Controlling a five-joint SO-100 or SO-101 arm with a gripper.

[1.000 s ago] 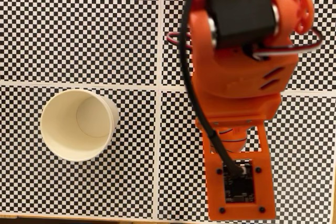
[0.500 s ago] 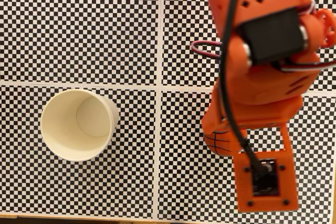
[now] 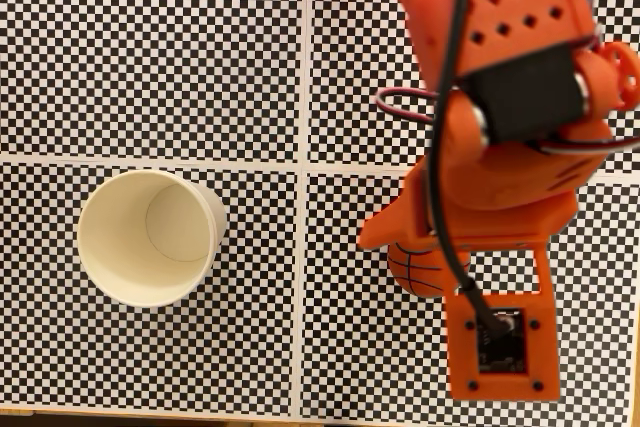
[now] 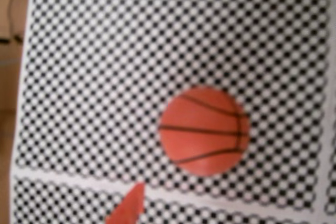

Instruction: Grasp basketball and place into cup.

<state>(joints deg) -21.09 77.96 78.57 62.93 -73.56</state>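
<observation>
B/w checkerboard sheets (image 3: 150, 47) are laid over the surface, split by white gaps (image 3: 303, 187). A tan table edge (image 4: 10, 77) is seen at left in wrist view.

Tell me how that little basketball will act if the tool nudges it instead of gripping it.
The basketball is round and sits free on the flat checkered mat, so a nudge would probably roll it away. Its surface looks smooth, so it may slip from a loose pinch. It looks small beside the cup, so likely light.
</observation>
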